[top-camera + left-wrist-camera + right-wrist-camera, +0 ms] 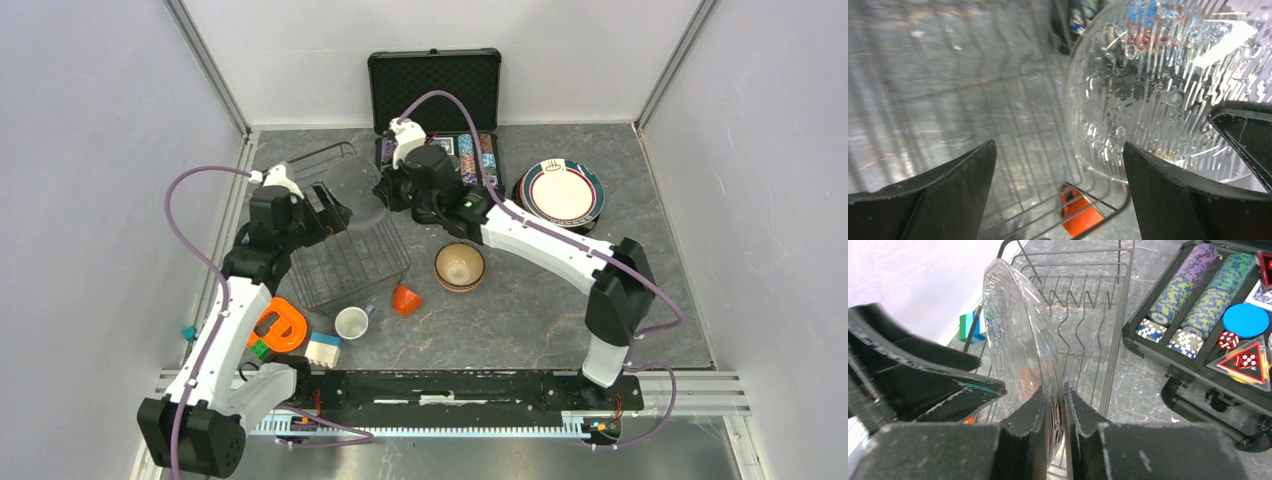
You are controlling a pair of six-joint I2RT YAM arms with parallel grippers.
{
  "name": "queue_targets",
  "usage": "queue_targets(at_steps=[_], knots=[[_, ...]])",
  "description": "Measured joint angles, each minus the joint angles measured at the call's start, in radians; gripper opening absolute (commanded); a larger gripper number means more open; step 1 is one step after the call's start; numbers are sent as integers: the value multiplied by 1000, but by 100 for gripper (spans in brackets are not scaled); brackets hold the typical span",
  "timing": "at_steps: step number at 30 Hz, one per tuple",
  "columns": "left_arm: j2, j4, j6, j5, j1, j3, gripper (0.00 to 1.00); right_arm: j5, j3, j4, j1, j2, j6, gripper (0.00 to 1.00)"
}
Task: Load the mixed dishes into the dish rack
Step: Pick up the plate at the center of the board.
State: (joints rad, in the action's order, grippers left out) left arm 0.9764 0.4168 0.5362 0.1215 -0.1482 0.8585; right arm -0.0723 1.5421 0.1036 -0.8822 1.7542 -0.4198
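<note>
At the left edge of the surface (520, 320) an orange ring toy (280, 328) lies beside a white-and-blue block (323, 348). Above them the left pincer (325, 205) (1058, 150) hangs over the dish rack (350, 265) (998, 100) (1083, 300), released, its fingers spread wide, with the rack's wires below. A small white cup (351, 323) stands on the surface just in front of the rack. A clear ribbed glass plate (355, 190) (1158, 90) (1018, 340) is held tilted over the far right part of the rack, just beside the left pincer's right finger. The right pincer (385, 190) (1053, 390) is clenched on the plate's rim, one finger on each face. An orange cup (405, 298) lies tipped near the rack's right front corner. Behind, an open black case of poker chips (435, 90) (1198, 305) sits at the back wall. A tan bowl (460, 267) stands upright right of the orange cup, and a stack of plates (562, 192) rests at the far right, well apart from the rack
</note>
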Motion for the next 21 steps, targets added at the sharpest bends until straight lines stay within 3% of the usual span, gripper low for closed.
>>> queue_targets(at_steps=[8, 21], knots=[[-57, 192, 1, -430, 0, 38, 100, -180, 261, 122, -76, 200, 30, 3], [-101, 314, 1, -687, 0, 50, 100, -378, 499, 159, -156, 414, 59, 3]])
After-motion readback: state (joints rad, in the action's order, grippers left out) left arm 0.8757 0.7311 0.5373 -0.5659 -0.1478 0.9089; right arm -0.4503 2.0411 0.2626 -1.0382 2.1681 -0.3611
